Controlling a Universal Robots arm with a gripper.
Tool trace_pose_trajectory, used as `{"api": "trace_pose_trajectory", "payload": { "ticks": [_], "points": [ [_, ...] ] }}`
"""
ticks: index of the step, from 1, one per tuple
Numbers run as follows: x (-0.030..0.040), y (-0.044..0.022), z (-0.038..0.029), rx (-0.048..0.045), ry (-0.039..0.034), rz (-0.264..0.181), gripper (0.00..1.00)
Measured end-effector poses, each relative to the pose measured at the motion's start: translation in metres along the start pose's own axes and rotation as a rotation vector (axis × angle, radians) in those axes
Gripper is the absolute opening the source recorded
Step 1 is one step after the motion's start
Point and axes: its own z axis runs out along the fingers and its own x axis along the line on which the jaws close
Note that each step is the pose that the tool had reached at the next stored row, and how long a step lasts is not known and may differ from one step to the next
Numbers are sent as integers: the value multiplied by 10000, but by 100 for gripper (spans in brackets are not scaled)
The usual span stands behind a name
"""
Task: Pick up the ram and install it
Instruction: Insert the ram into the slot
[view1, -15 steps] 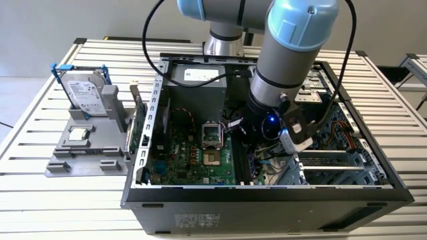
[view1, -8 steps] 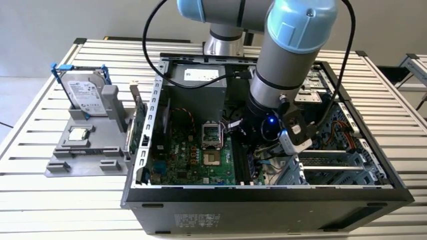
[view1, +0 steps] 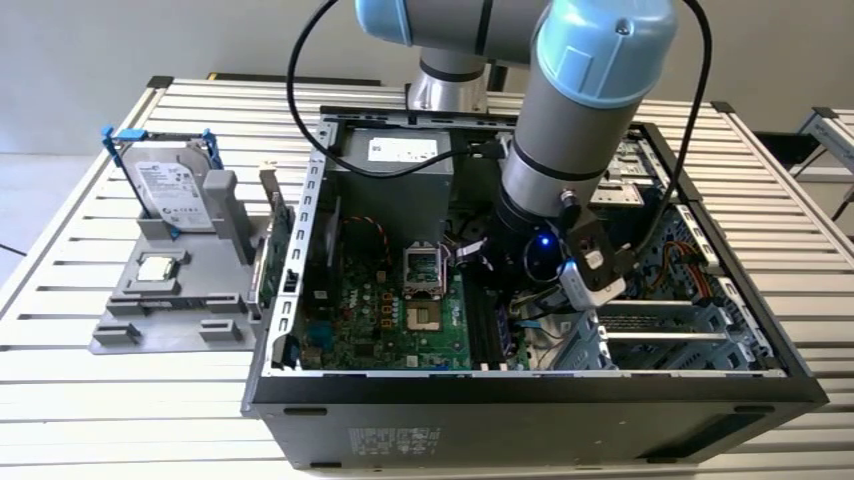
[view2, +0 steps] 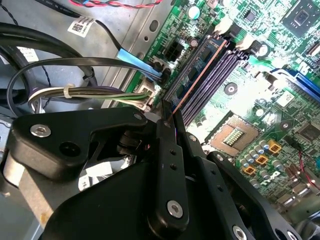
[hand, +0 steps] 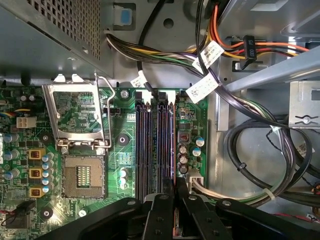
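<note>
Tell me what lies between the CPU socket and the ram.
In the first wrist view: bare green motherboard and memory slots, between CPU socket and ram.

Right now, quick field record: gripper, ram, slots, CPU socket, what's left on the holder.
gripper: gripper down inside the open PC case, fingers shut on the ram
ram: ram held edge-on, lined up along the memory slots, lying in or just over one; seating cannot be told
memory slots: memory slots beside the CPU socket
CPU socket: CPU socket open and empty, retention frame raised
holder: grey holder outside the case carries the hard drive and CPU chip
</note>
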Motion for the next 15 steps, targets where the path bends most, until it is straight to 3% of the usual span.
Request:
{"api": "trace_pose_trajectory", "payload": {
  "ticks": [15],
  "points": [
    [-1,0,24,6,5,-1,0]
  ]
}}
